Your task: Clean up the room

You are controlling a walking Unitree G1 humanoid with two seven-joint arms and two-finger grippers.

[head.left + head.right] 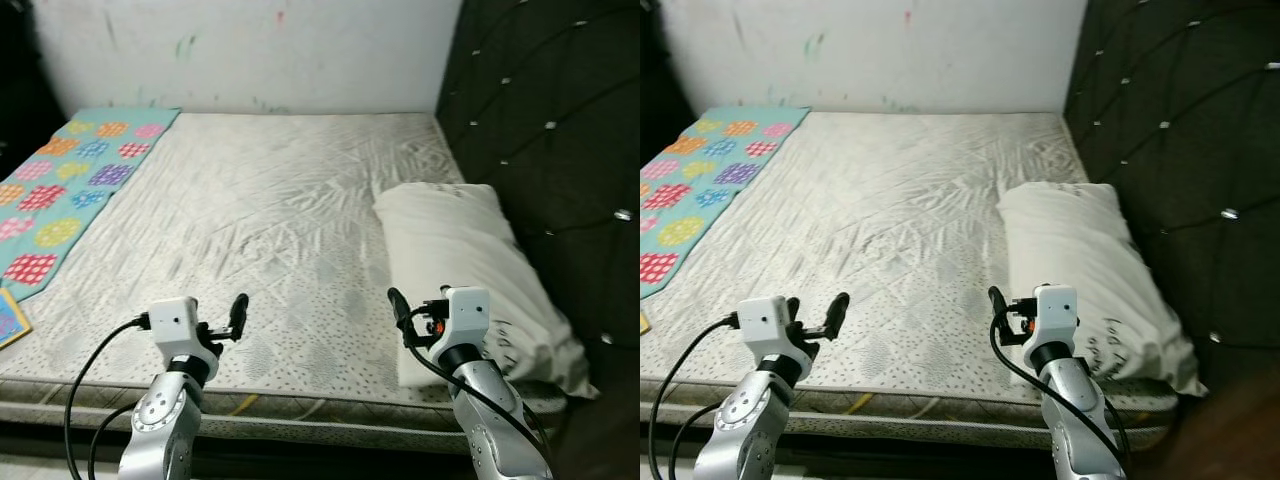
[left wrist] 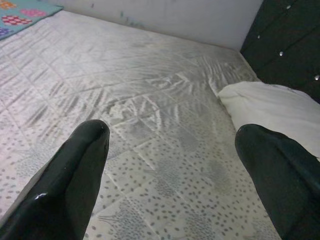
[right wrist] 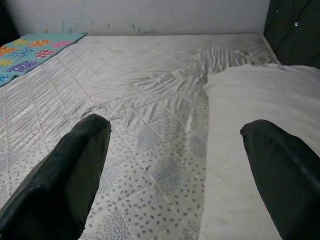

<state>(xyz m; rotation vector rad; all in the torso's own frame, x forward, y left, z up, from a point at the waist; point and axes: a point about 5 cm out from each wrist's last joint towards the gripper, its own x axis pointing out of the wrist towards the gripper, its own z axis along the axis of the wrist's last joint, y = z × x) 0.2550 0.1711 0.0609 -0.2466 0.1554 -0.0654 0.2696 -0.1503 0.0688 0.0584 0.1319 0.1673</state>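
Head cam first: the robot stands at the foot of a bed, its quilted grey mattress (image 1: 270, 230) filling most of the frame. A white pillow (image 1: 460, 270) lies at about 3 o'clock, right against the dark tufted headboard (image 1: 560, 150). A teal blanket (image 1: 70, 190) with coloured dotted circles runs along the far-left edge, around 10 o'clock. The left gripper (image 1: 238, 312) floats over the near mattress edge at 7 o'clock, the right gripper (image 1: 398, 305) at 5 o'clock, just beside the pillow's near corner.

Left wrist cam: the left gripper's two black fingers (image 2: 70, 180) are spread wide with nothing between them, just spotted mattress fabric below. The pillow sits off by the other finger, with the blanket at the far corner.

Right wrist cam: same deal, the fingers (image 3: 65, 175) splayed wide and empty. One hangs over the mattress, the other over the pillow, whose edge runs between them.
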